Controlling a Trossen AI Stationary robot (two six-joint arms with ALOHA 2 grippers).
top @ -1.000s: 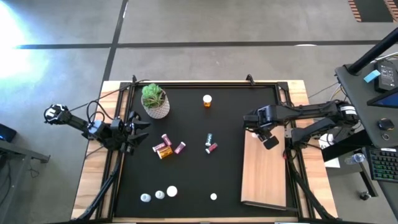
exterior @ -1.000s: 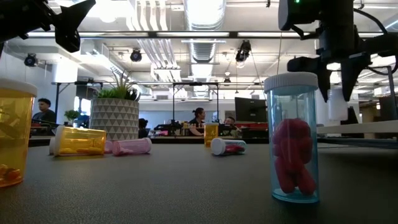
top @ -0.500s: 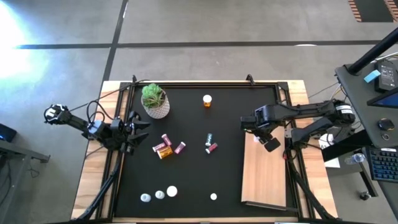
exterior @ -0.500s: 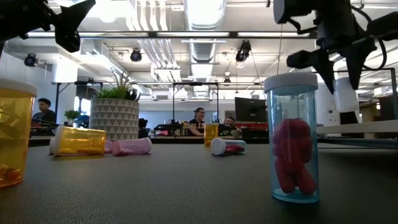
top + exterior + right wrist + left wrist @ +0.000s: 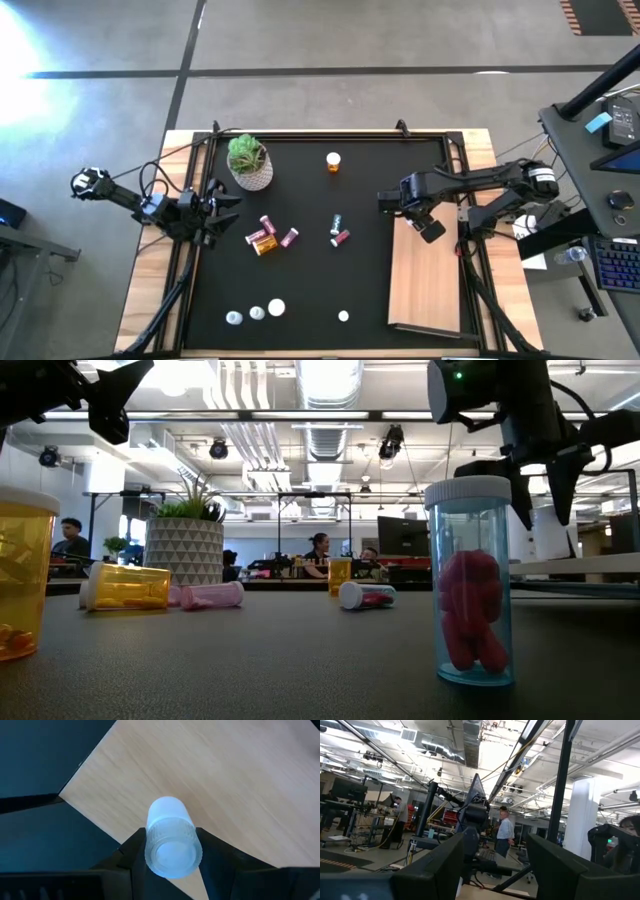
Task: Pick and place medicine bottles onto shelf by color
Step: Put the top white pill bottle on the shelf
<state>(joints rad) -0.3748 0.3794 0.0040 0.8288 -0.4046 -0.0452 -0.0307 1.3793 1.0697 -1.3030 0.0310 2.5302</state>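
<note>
the right gripper is pinching a white bottle over the shelf's far corner. the left gripper, whose fingers i cannot tell, is resting at the worktop's left edge.

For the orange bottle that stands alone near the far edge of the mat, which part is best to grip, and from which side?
The orange bottle stands upright, white cap on top, with bare mat all around it. I would come straight down from above and close the fingers across its round body just under the cap. The right gripper is nearer, but it already holds a white bottle over the shelf.
</note>
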